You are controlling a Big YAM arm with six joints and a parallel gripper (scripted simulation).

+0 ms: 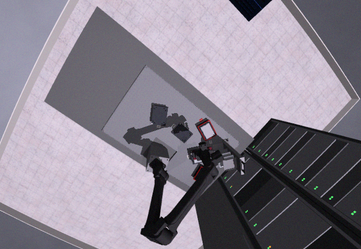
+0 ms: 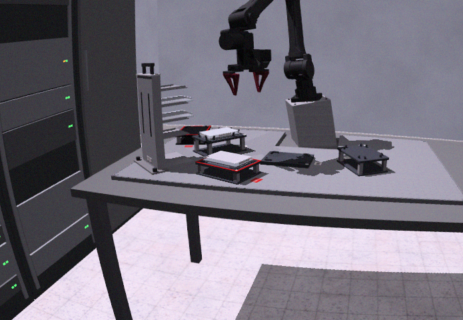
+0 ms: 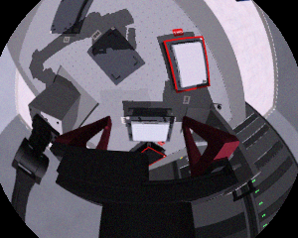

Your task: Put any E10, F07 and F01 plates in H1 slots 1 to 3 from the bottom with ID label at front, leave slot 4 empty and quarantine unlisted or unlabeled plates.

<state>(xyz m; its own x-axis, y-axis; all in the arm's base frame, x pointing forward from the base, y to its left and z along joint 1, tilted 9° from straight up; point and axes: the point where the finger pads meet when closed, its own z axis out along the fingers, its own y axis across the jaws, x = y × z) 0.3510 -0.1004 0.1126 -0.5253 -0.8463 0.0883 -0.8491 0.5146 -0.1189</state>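
My gripper (image 2: 246, 81) is open and empty, high above the table. Below it a white plate (image 2: 218, 133) lies flat on a raised black nest; in the wrist view this plate (image 3: 149, 126) shows between my red fingers, far beneath them. A second white plate (image 2: 227, 159) lies flat in the red-edged nest nearest the table front, also seen from above (image 1: 206, 130) and in the wrist view (image 3: 188, 63). The plate hotel (image 2: 150, 121) stands at the left of the mat; its thin shelves (image 2: 175, 101) look bare from this side. No labels are readable.
A second red-edged nest (image 2: 194, 130) behind the hotel shelves looks empty. A flat black nest (image 2: 287, 158) and a raised black nest (image 2: 362, 156) stand to the right, both empty. The arm's pedestal (image 2: 310, 122) is at the back. Server racks (image 2: 31, 151) stand left of the table.
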